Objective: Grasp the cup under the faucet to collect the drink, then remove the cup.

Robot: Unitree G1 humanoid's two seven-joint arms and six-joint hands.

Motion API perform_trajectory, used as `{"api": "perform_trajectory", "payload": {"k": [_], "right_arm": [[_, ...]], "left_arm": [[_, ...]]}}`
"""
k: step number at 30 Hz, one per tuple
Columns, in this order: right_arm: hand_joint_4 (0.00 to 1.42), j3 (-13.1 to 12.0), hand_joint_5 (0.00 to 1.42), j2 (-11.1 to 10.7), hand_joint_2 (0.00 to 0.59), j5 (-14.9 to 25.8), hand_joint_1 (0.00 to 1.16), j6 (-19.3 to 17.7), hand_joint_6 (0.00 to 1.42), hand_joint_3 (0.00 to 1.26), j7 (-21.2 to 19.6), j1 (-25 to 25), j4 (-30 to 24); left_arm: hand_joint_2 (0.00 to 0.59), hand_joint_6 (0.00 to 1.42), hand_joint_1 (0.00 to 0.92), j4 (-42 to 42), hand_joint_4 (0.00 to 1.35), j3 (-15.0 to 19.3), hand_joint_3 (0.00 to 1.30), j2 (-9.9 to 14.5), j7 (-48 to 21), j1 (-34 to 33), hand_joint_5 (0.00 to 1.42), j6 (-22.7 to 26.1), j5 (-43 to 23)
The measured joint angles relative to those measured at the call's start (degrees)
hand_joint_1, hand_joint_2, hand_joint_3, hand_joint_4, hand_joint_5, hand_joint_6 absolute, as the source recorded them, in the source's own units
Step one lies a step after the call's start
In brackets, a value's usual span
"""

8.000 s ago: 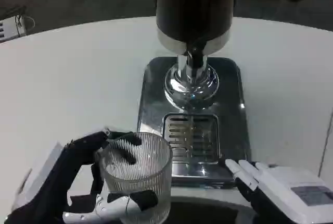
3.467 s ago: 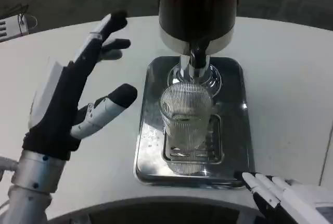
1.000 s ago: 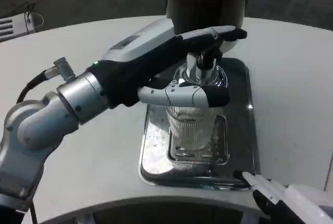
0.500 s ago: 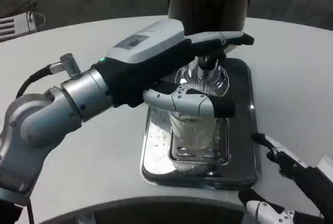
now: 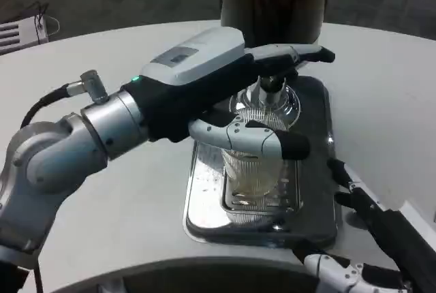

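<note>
A ribbed clear glass cup (image 5: 253,170) stands on the steel drip tray (image 5: 204,201) under the dark dispenser's faucet (image 5: 271,83), with pale liquid in its base. The left hand (image 5: 235,95) reaches over it, fingers on the tap lever, thumb across the cup's rim. The right hand (image 5: 371,238) moves in just beside the tray, fingers apart and empty; filling seems underway, removal remains.

Single head/chest cam, looking steeply down & fwd over white table (image 5: 102,225); close range; dispenser (image 5: 276,0) top cropped at upper edge, floor beyond.

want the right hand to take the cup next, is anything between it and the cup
Nothing visible lies between them. The right hand is open by the tray's right edge, facing the cup. The left hand reaches over the cup from the opposite side.
</note>
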Motion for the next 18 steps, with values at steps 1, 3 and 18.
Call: {"api": "perform_trajectory", "payload": {"k": [1, 3, 18], "right_arm": [[0.00, 0.8, 0.09, -0.6, 0.208, 0.0, 0.84, -0.6, 0.17, 0.00, -1.2, -0.9, 1.7], [0.00, 2.4, 0.09, -1.4, 0.201, 0.0, 0.86, -1.3, 0.17, 0.00, -3.1, -3.0, 4.8], [0.00, 9.5, 0.11, 0.0, 0.195, -0.2, 0.90, -4.5, 0.14, 0.00, -19.3, -13.7, 19.4]], "left_arm": [[0.052, 0.29, 0.000, 0.0, 0.14, 0.0, 0.17, 0.0, 0.1, 0.1, 0.25, 0.0, -0.1], [0.041, 0.29, 0.000, -0.1, 0.14, 0.0, 0.17, 0.0, 0.4, 0.3, 0.25, -0.1, -0.1], [0.027, 0.29, 0.000, -0.2, 0.14, 0.3, 0.17, 0.0, 0.6, 0.5, 0.25, -0.4, -0.2]]}}
